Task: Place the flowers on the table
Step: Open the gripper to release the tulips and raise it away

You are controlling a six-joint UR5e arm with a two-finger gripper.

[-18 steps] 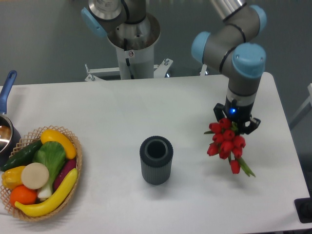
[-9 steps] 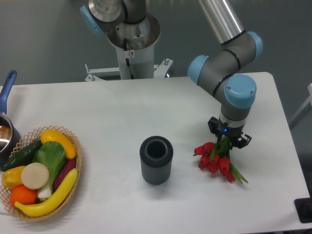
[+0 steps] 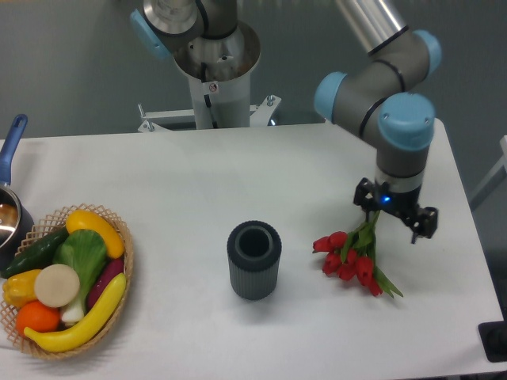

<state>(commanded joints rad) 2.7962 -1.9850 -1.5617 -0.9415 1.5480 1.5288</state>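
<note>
Tulips lie on the table: the bunch of red flowers with green stems and leaves (image 3: pixel 353 258) rests flat on the large white tabletop with rounded corners (image 3: pixel 238 174), blooms pointing toward the middle and stem ends pointing toward the back. They sit to the right of the dark grey ribbed cylindrical vase (image 3: pixel 254 260), clearly apart from it, so nothing props them up; they look settled under their own weight.

Just above the stems hangs the black two-finger gripper (image 3: pixel 395 215) on the grey arm with pale blue joint caps (image 3: pixel 405 120). Its fingers stand spread to either side and nothing is held between them; the upper stems appear to pass just beneath or beside the finger nearer the vase, though I cannot tell whether they touch. Judging by that, the flowers have been let go and the placing looks done or all but done, with only a clean lift away left. The risk I would watch is a leaf catching on a finger as the arm rises, dragging the bunch.

Far on the left, well away from all this, stands a woven wicker basket (image 3: pixel 123 237) of yellow, orange and green produce, with a blue-handled pot (image 3: pixel 9 158) at the table's edge.
</note>
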